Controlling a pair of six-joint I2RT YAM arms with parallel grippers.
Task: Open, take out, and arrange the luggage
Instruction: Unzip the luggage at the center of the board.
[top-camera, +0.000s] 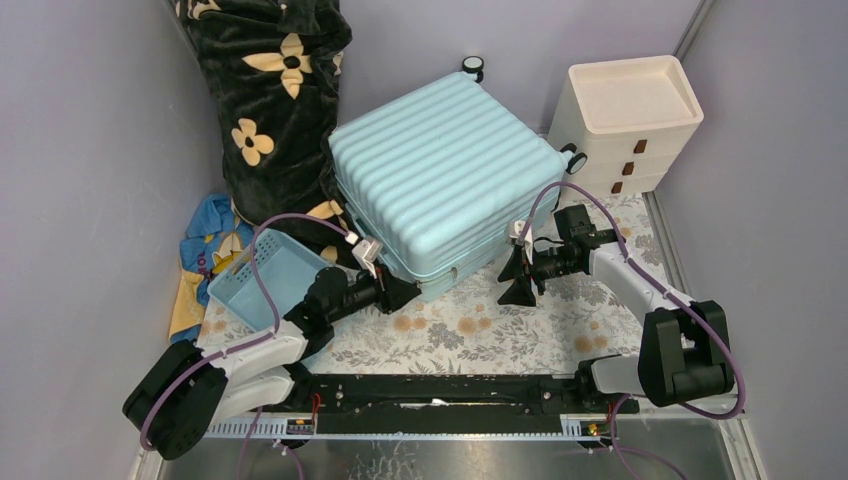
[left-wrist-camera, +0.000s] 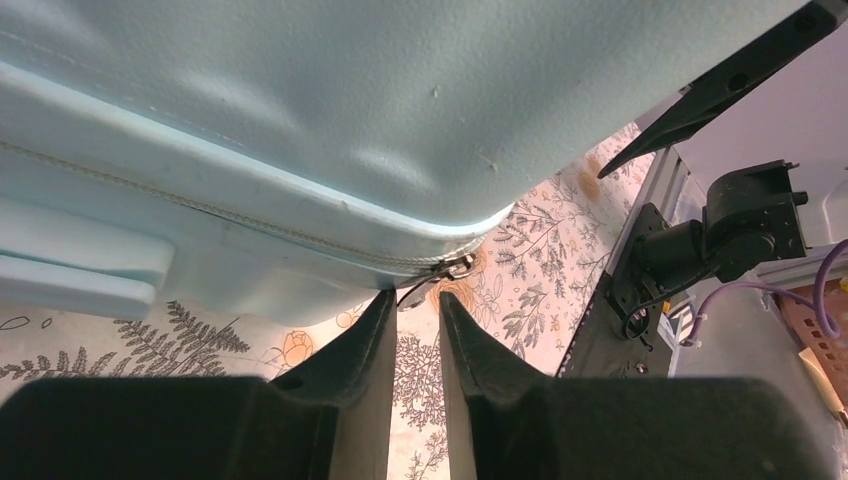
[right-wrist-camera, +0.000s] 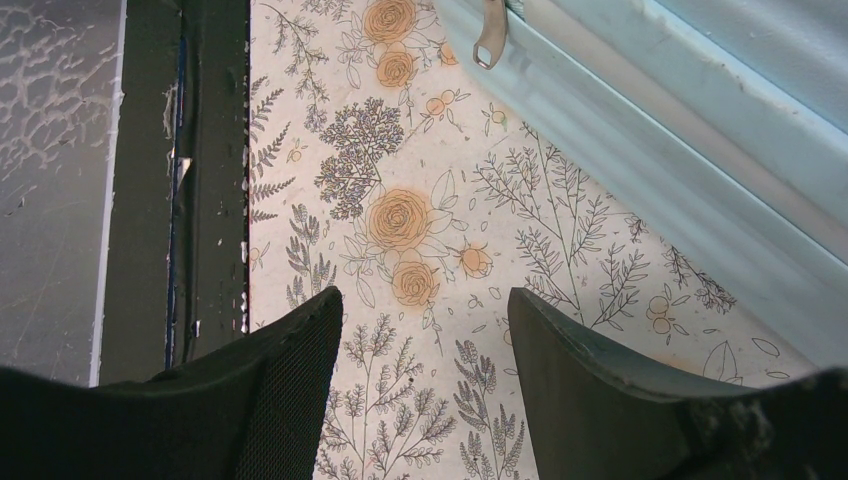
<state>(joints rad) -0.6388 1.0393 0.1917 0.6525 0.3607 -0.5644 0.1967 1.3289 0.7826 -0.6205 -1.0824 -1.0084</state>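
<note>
The large pale aqua-blue ribbed hard-shell suitcase (top-camera: 440, 180) lies closed on the middle of the floral-printed table surface (top-camera: 480, 325), toward its far edge. The left gripper (left-wrist-camera: 412, 300) sits at the suitcase's near corner, fingers almost together by the metal zipper pull (left-wrist-camera: 455, 268) (whether they pinch it I cannot tell). The right gripper (right-wrist-camera: 425, 320) hangs spread wide near the front edge, grasping nothing.

The top shell of the suitcase (top-camera: 440, 175) covered its inside, which stayed hidden. In the left wrist view the shell ran off the top and left edges. There the zip pull (left-wrist-camera: 456, 267) sat just past the tips of the left claw (left-wrist-camera: 414, 300), and whether they touched it could not be told. In the right wrist view a metal tab (right-wrist-camera: 488, 35) was cut by the top edge. From above, the left arm hid part of the basket (top-camera: 265, 275), and the blanket (top-camera: 270, 60) was cropped at the top.
</note>
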